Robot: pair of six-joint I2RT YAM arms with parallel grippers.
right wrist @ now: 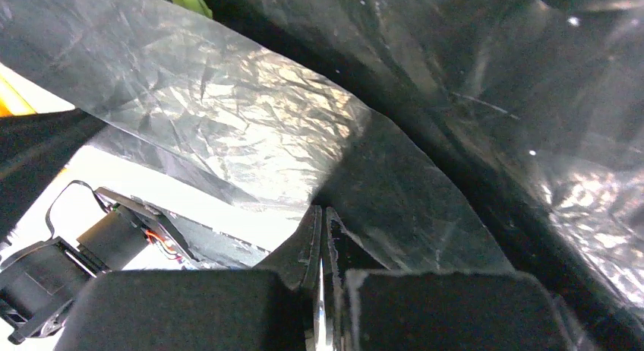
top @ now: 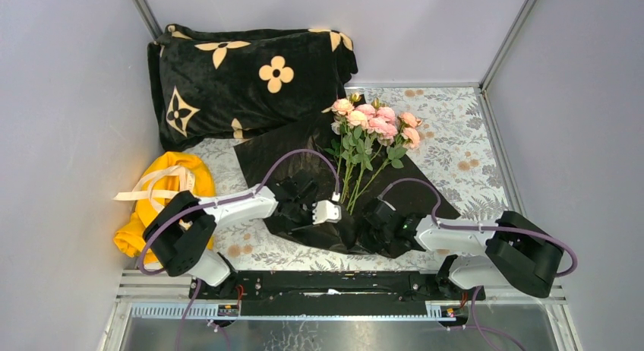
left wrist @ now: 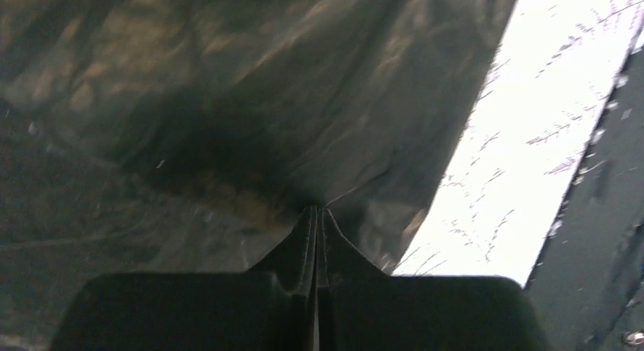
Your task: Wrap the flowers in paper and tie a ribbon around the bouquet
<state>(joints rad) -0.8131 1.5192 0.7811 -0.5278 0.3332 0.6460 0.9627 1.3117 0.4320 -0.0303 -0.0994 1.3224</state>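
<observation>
Left tool (left wrist: pixel 315 212) and right tool (right wrist: pixel 320 212) each clamp the paper (top: pixel 262 153) edge, so uneven pulling may tear it or roll the flowers (top: pixel 376 121) off.

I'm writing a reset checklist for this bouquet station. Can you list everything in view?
flowers: one bunch, pink roses with green stems, lying on the paper
paper: one sheet, black, crinkled, middle of the table
ribbon: one, cream, draped over the yellow cloth
yellow cloth: one, yellow, near left
blanket: one, black with tan flower shapes, far left
table cover: one, pale floral print, under everything
left fingers: one pair, black, shut on the paper's near left edge
right fingers: one pair, black, shut on the paper's near right edge
</observation>
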